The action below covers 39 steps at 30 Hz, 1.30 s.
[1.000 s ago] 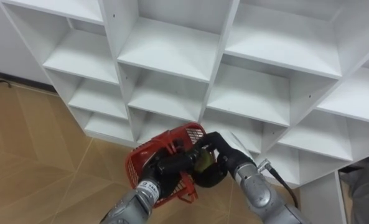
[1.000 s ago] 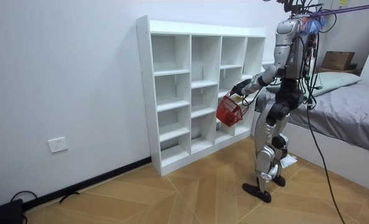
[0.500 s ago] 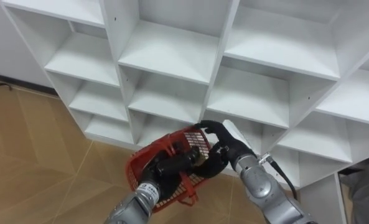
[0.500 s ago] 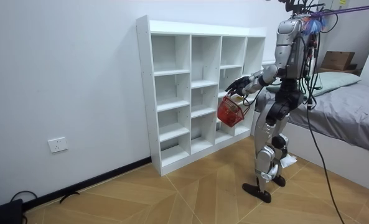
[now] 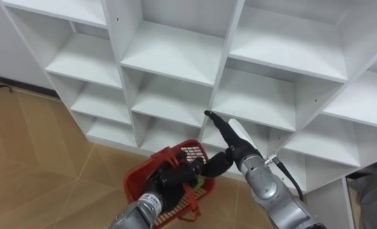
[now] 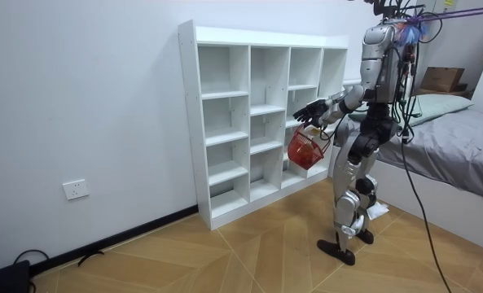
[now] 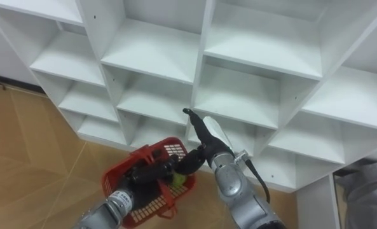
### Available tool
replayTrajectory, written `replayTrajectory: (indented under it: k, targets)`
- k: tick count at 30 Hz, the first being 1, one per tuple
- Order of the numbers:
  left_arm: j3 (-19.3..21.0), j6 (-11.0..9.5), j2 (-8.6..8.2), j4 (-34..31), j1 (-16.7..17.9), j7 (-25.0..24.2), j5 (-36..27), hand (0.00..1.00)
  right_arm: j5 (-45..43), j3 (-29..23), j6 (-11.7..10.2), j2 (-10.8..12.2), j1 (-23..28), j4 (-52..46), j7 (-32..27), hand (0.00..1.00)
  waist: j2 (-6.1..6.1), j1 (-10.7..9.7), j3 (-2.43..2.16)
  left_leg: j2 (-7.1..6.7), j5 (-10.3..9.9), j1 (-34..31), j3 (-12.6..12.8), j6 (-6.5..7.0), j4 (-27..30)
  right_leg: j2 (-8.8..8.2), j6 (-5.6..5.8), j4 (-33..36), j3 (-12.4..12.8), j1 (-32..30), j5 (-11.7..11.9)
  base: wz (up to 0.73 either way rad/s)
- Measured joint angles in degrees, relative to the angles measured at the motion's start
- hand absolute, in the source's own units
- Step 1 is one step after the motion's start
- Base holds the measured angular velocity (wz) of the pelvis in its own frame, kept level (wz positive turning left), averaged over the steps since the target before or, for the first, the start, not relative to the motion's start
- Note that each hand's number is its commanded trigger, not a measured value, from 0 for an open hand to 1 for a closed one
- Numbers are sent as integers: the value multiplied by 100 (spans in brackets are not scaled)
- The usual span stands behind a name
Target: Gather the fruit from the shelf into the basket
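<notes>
My left hand (image 5: 175, 175) is curled round the handle of a red wire basket (image 5: 137, 191), holding it in front of the closet's lower shelves. A greenish fruit (image 5: 198, 182) lies inside the basket, near its right wall. Just above the basket's right rim is my right hand (image 5: 229, 137), fingers straight and spread, pointing up at the shelves with nothing in it. The white closet (image 5: 169, 51) of open compartments has no fruit on the shelves I can see. In the room view I stand before the closet (image 6: 249, 122) with the basket (image 6: 304, 149) at hip height.
Wooden floor (image 5: 29, 159) lies below and to the left of the closet. A grey bed (image 6: 445, 155) stands close behind me on the room view's right; its corner (image 5: 372, 181) is at the lower right. A cardboard box (image 6: 441, 79) sits beyond the bed.
My right hand has let go of the fruit into the basket, straightened its fingers and risen above the rim. The basket has sunk a little lower.
</notes>
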Motion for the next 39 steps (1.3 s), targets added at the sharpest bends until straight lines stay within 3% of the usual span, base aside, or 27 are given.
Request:
replayTrajectory:
  k: [7, 14, 19, 21, 24, 28, 31, 35, 39]
  targets:
    - [43, 6, 57, 0, 16, 0, 7, 100, 10, -21, 12, -18, 0, -9, -84, 0, 0, -11, 0, 1, 0, 2, 0, 0, 12, -3, 0, 5, -2, 3, -1, 0]
    - [400, 7, 81, 50, 104, 24, 353, 100, 1119, -285, -5, -53, 131, -25, -385, 0, 10, -26, -5, -1, 0, 54, -1, 0, 4, -3, 0, 2, -18, 52, -2, 0]
    - [923, 119, 214, 52, 449, 46, 935, 100, 1591, -852, -40, -51, 587, -273, -558, 0, 105, -68, -51, -9, -1, 102, -5, 1, -23, -6, 8, -11, 5, 84, -12, 0]
    - [1178, 114, 275, 391, 581, 58, 1077, 100, 2170, -1044, -185, -147, 975, -373, -728, 0, 187, -59, -74, -18, -3, 271, 10, -1, -89, -16, 18, -15, 14, 221, -34, -2]
    - [1509, 110, 355, 768, 800, 182, 1148, 100, 2559, -1232, -196, -176, 1373, -378, -833, 0, 270, -76, -95, -18, -59, 426, 24, -10, -84, -15, 27, 0, 29, 347, -95, -6]
    - [1880, 96, 388, 961, 1094, 224, 1378, 100, 2645, -1522, -204, -220, 1703, -361, -1010, 0, 293, -157, -88, -16, -66, 496, 34, -14, -99, -13, 27, 10, 43, 398, -120, 0]
    - [2134, 87, 387, 1360, 1113, 326, 1616, 100, 2870, -1714, -409, -283, 1707, -37, -1050, 0, 282, -194, -85, 2, -75, 533, 71, -19, -96, 4, 24, -3, 88, 428, -118, -5]
    - [2226, -56, 382, 2081, 1090, 510, 2013, 100, 3004, -1812, -682, -267, 1702, 1117, -1054, 0, 312, -197, -63, 1, -151, 731, 89, -25, -99, 14, 42, -48, 138, 617, -148, -5]
    - [2326, -158, 397, 2348, 1255, 635, 2470, 100, 3367, -1853, -672, -222, 1732, 2253, -989, 0, 326, -180, -69, 14, -191, 772, 154, -31, -100, 27, 42, -90, 203, 618, -165, -7]
